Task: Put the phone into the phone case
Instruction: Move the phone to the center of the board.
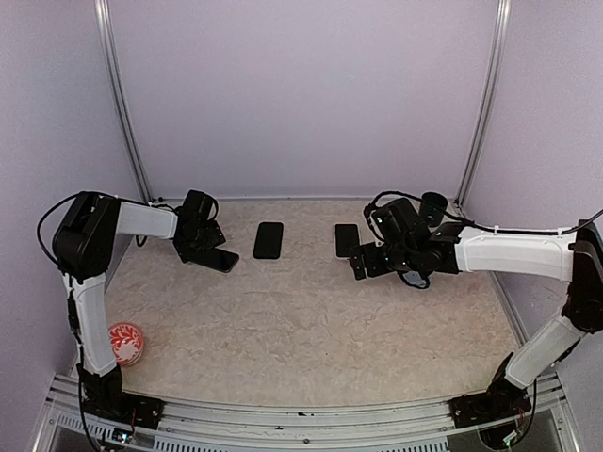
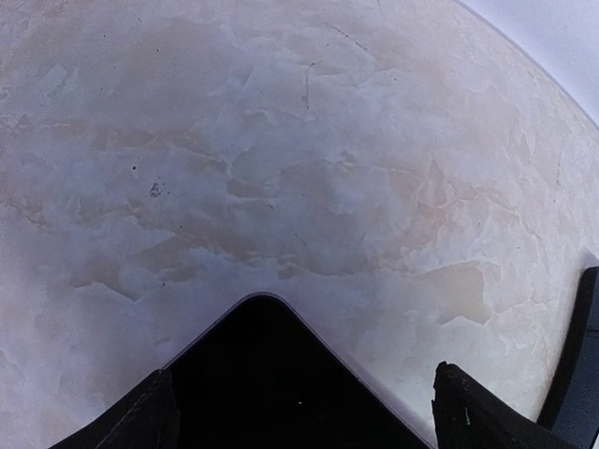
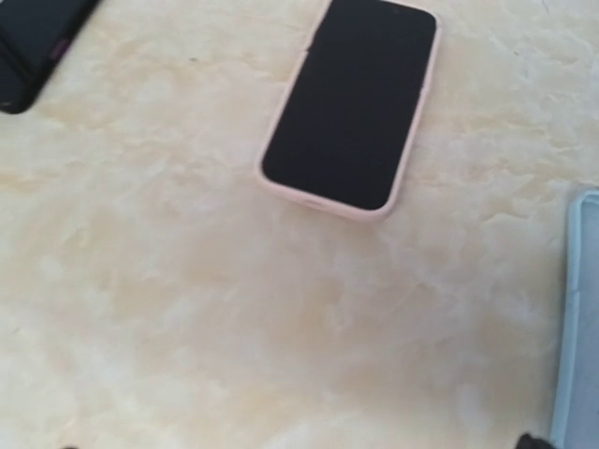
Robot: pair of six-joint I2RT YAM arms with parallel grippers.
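Up in the left half of the top view, the left gripper (image 1: 213,252), wide open over a flat black thing, most likely the phone (image 2: 271,374). Fingers spread around one end, with a corner poking out in front, low over the table (image 1: 311,330). Meant, probably, for sliding down into a case.

In the middle of the top view, lying flat, another black slab (image 1: 268,240), maybe the phone case. Just to the right of the first phone, not touching. Hard to be sure which is phone and which is case.

Further right, a phone in a pink cover (image 3: 351,103), face up, already dressed. Just below it in the top view, the right gripper (image 1: 366,264), hanging close. Spread wide, with its fingers almost out of its own view. At the right edge of that view, a pale blue rim (image 3: 580,318), perhaps another case.

Down in the lower left, a round red-and-white tub (image 1: 125,342), well apart.
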